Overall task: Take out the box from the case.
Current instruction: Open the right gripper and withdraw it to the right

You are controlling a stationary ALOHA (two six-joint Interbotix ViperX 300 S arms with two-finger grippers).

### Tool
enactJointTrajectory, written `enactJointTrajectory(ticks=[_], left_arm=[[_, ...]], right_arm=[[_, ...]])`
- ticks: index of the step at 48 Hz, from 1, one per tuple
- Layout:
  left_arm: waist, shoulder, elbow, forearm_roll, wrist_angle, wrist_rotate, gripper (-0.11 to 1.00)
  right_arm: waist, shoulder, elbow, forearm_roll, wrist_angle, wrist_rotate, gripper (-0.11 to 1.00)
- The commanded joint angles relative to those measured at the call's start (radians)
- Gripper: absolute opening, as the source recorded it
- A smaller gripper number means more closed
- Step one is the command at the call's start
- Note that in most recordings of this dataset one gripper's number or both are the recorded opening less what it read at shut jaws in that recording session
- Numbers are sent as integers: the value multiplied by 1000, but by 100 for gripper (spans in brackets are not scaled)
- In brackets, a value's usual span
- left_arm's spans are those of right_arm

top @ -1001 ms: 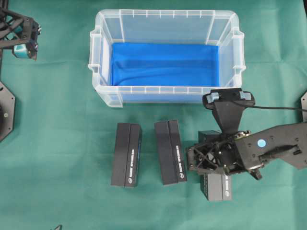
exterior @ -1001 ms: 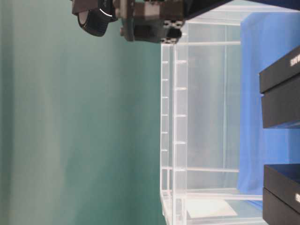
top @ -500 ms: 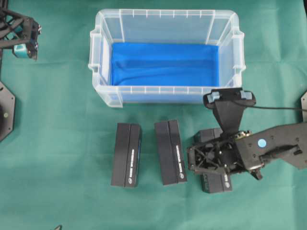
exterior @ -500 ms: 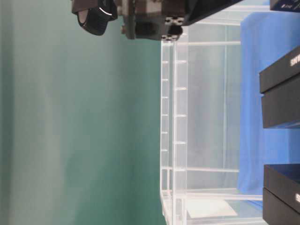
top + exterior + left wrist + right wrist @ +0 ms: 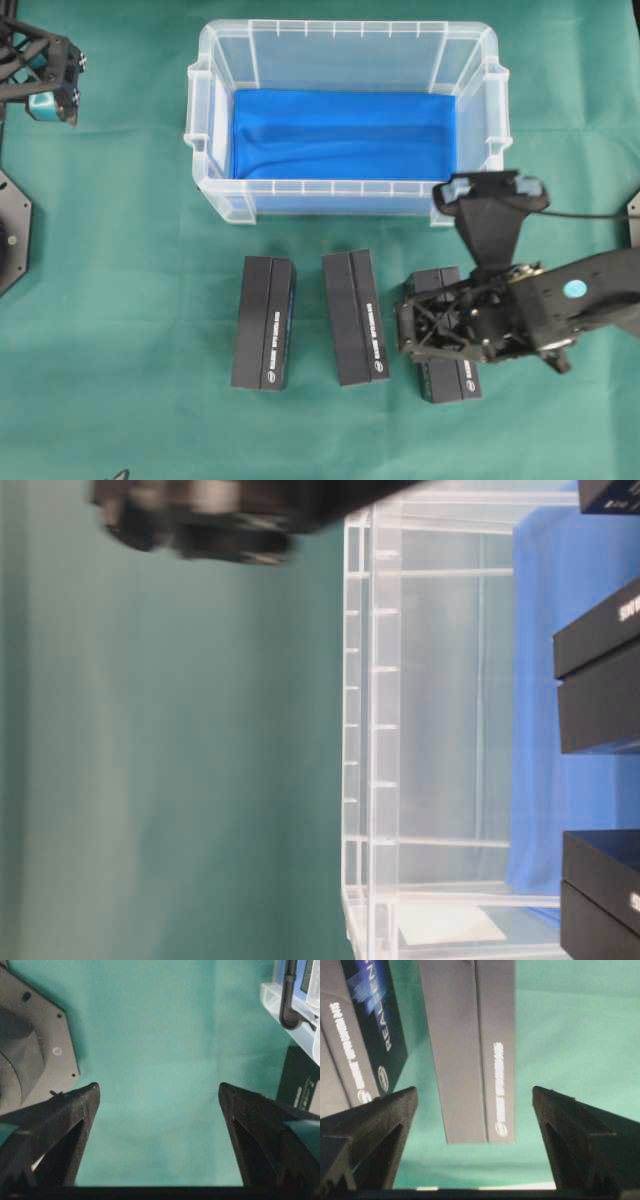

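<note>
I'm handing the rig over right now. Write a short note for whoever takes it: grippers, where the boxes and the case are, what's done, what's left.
Left gripper: open, holding nothing, parked over bare cloth at the table's far left.
Right gripper: open, holding nothing, above the third box.
Case: only its blue lining shows inside; no box in it.
Boxes: three dark boxes lie side by side on the green cloth in front of the case: left box, middle box, and the third under the right arm.
Done: the case looks emptied of boxes.
Left: probably only backing the right arm clear.
</note>
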Motion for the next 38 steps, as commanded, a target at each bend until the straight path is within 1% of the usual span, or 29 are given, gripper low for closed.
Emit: enactJointTrajectory(ticks=[1, 3, 10, 19, 27, 38], left_arm=[[-2, -8, -12, 3, -3, 0, 95], [-2, -8, -12, 3, -3, 0, 95], [-2, -8, -12, 3, -3, 0, 95], [-2, -8, -12, 3, -3, 0, 95], [-2, -8, -12, 3, -3, -2, 95], [-2, -8, -12, 3, -5, -2, 95]], right_arm=[[-2, -43, -66, -15, 74, 2, 90], [0, -49, -97, -31, 118, 2, 90], [0, -58, -190, -58, 232, -5, 89], [0, -58, -268, -60, 318, -14, 88], [-2, -57, -272, -64, 330, -34, 88], [9, -75, -245, -58, 330, -34, 88]])
